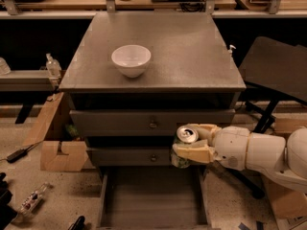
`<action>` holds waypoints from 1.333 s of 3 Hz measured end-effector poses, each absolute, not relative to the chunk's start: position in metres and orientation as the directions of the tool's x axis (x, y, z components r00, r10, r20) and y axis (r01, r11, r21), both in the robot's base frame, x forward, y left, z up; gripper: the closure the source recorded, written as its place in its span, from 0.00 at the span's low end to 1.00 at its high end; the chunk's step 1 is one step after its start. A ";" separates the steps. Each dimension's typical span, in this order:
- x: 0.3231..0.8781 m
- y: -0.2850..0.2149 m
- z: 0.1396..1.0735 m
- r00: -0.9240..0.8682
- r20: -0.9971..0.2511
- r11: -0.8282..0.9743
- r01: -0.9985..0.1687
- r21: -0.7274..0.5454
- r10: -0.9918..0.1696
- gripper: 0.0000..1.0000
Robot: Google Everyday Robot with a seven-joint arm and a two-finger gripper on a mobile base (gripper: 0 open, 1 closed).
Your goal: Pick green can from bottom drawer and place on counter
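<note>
Nearest you the drawer [148, 195] stands open. Above its right side your gripper [185, 143], reaching in from the right edge, is clamped around the can [186, 134] (silver lid up), holding it in front of the two closed drawer fronts [120, 122], below the counter's [182, 56] front edge. Farther back on the counter, a white bowl [131, 60] sits left of centre, toward the front-left corner.
</note>
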State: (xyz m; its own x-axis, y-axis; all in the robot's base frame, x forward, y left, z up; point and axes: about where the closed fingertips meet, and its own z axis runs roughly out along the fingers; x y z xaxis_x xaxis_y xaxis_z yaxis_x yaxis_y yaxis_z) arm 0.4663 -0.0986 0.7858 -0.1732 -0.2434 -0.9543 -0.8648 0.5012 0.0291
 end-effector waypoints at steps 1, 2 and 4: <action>0.466 -0.099 0.786 -0.173 -0.954 0.501 -0.865 0.029 -0.243 1.00; 0.481 -0.094 0.815 -0.155 -0.955 0.491 -0.871 0.012 -0.251 1.00; 0.548 -0.087 0.986 -0.085 -0.951 0.517 -0.852 -0.085 -0.297 1.00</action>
